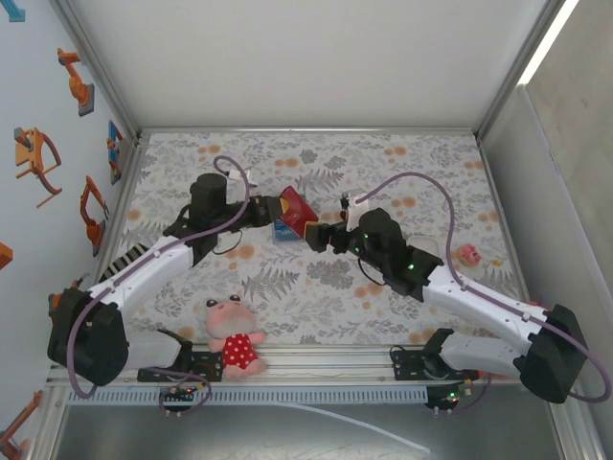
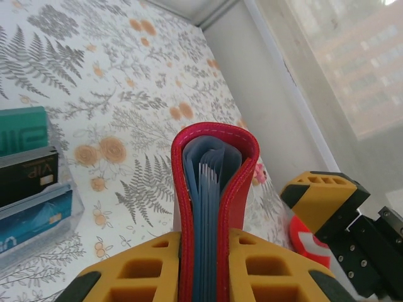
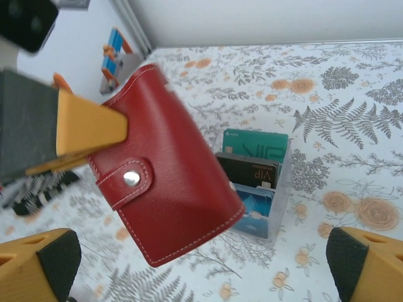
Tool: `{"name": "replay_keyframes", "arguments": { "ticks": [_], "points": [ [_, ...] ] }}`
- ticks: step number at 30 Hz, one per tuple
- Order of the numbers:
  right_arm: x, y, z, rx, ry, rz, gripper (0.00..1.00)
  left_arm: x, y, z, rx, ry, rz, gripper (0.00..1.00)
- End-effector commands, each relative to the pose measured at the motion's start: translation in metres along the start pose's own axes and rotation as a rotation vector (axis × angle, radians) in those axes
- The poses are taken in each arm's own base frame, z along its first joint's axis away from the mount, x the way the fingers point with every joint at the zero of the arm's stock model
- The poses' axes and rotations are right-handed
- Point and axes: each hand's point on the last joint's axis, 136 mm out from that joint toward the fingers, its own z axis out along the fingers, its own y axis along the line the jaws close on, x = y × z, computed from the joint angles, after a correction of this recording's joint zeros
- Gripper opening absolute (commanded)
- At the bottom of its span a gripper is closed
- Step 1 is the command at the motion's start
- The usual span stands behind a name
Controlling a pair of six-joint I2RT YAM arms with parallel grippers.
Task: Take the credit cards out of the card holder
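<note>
The card holder [image 3: 170,189], a red wallet, is lifted above the table with its snap tab [image 3: 129,179] fastened. My left gripper [image 2: 211,245] is shut on it, one yellow finger on each cover. From that wrist I look at its curved red spine [image 2: 214,135], with blue-grey leaves packed between the covers. My right gripper [image 3: 204,261] stands wide open just in front of the wallet, holding nothing. Three credit cards, teal [image 3: 255,141], black [image 3: 249,170] and blue [image 3: 252,204], stand in a clear stand [image 1: 284,230] on the table behind the wallet.
A pink plush in a red dotted dress [image 1: 233,337] lies near the front rail between the arm bases. A small pink toy [image 1: 469,254] sits at the right of the flowered cloth [image 1: 402,153]. White walls close off the back and sides.
</note>
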Motion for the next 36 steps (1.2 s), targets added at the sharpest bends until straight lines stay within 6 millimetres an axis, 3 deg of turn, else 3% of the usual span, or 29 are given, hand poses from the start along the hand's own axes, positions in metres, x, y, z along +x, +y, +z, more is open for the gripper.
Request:
{"name": "replay_keyframes", "arguments": {
  "ticks": [1,6,17,26,36],
  "points": [
    [-0.026,0.002,-0.009,-0.053,-0.097,0.172,1.0,-0.026,-0.012,-0.02,0.016,-0.155,0.032,0.0],
    [-0.027,-0.001,-0.002,-0.117,-0.111,0.274,1.0,-0.036,-0.009,-0.046,-0.048,-0.294,0.058,0.0],
    [-0.039,0.024,0.033,-0.33,-0.129,0.36,0.96,-0.06,-0.022,-0.082,-0.008,-0.546,0.087,0.0],
    [-0.054,0.059,0.048,-0.554,-0.142,0.38,0.9,-0.069,-0.034,-0.081,0.086,-0.586,0.046,0.0],
    [-0.071,0.08,0.051,-0.712,-0.203,0.361,0.88,-0.072,-0.053,-0.067,0.244,-0.543,-0.014,0.0]
  ]
}}
